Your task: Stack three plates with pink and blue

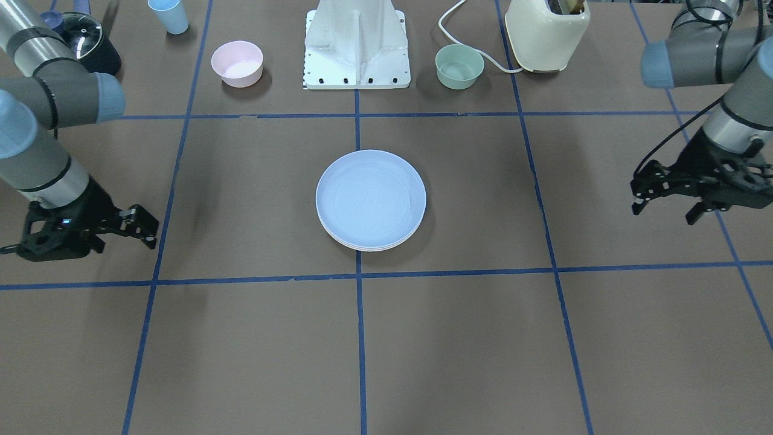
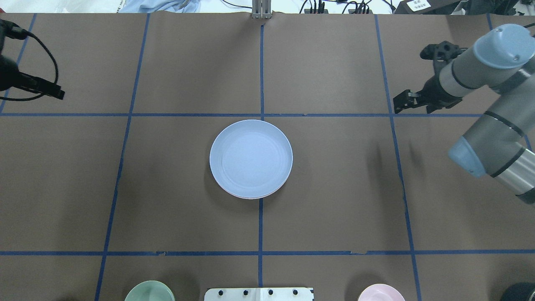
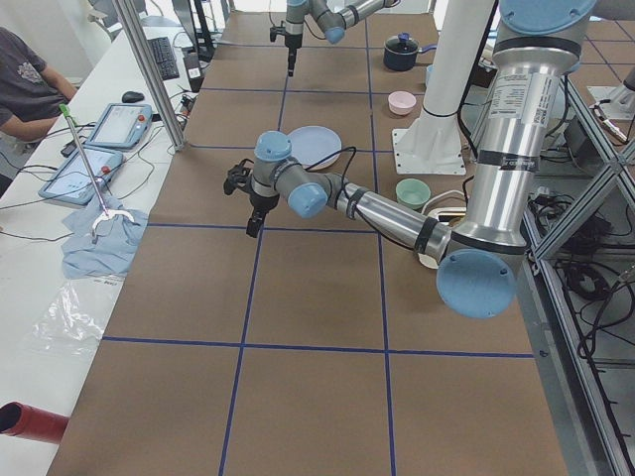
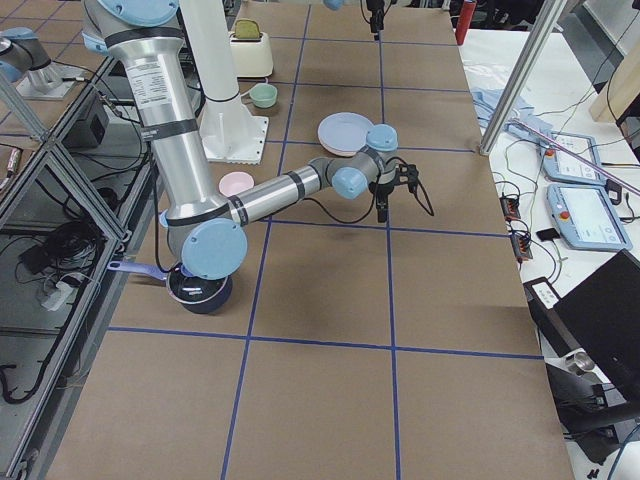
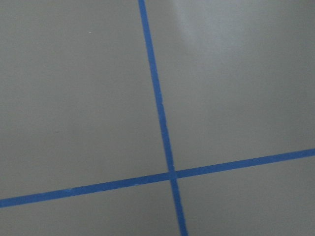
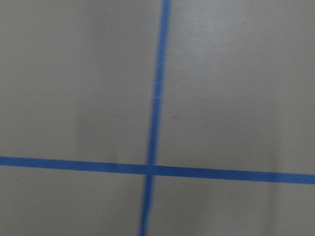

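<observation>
The light blue plate [image 1: 370, 196] lies on top of a stack at the table's centre and also shows in the overhead view [image 2: 250, 156]. Thin pale rims of the plates under it [image 1: 369, 248] peek out at its near edge. A pinkish rim [image 2: 250, 197] shows in the overhead view. I cannot tell the lower plates' order. My left gripper [image 1: 664, 212] hovers open and empty far to the stack's side. My right gripper [image 2: 408, 81] hovers open and empty on the other side, also seen in the front view [image 1: 90, 238]. Both wrist views show only bare table and blue tape.
Near the robot base [image 1: 357, 45] stand a small pink bowl [image 1: 237, 62], a mint-green bowl [image 1: 459, 66], a light blue cup [image 1: 169, 15], a cream toaster [image 1: 546, 33] and a dark lidded pot [image 1: 90, 42]. An operator [image 3: 25, 84] sits beyond the table's far edge.
</observation>
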Action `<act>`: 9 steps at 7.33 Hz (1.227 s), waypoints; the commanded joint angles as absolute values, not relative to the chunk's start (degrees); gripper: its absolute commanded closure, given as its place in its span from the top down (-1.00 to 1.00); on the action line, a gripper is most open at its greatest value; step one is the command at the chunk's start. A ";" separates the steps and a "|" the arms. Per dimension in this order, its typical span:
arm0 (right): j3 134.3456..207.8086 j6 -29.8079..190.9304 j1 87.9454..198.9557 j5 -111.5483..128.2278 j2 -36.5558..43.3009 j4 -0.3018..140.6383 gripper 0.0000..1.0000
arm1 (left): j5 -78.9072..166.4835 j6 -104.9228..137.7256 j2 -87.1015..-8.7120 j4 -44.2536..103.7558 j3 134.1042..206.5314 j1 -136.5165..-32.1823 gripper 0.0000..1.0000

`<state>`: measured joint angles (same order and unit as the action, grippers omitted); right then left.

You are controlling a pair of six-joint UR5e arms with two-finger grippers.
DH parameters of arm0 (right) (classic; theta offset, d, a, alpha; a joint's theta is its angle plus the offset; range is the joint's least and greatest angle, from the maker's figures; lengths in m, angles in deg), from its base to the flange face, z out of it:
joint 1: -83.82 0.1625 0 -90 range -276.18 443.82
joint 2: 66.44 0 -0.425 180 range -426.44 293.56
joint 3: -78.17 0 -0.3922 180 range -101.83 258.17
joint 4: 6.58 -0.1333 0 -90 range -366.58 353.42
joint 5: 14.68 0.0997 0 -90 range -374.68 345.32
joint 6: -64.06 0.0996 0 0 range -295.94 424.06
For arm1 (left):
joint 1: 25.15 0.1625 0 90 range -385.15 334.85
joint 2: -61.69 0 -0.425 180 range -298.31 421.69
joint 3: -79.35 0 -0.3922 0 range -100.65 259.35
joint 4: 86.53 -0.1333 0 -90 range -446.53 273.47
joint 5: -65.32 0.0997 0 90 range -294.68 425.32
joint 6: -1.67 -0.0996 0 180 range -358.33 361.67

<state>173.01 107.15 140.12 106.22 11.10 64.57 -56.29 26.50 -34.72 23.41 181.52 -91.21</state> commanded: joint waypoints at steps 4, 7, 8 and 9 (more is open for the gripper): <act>172.91 61.66 163.06 117.92 25.66 75.13 1.00 | -56.84 -15.25 -24.20 18.15 180.34 -112.49 1.00; 170.99 59.59 166.26 120.94 26.99 75.25 1.00 | -58.08 -13.45 -21.99 21.22 176.84 -112.43 0.99; 170.63 59.66 166.35 120.85 27.69 75.25 1.00 | -57.99 -13.79 -22.59 21.66 173.69 -112.43 1.00; 170.63 60.45 166.70 120.76 27.35 75.25 1.00 | -58.34 -13.10 -22.95 21.14 173.74 -112.43 1.00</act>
<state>170.88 59.98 166.34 120.83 27.29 75.28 -58.12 -13.57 -22.60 21.24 175.06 -112.40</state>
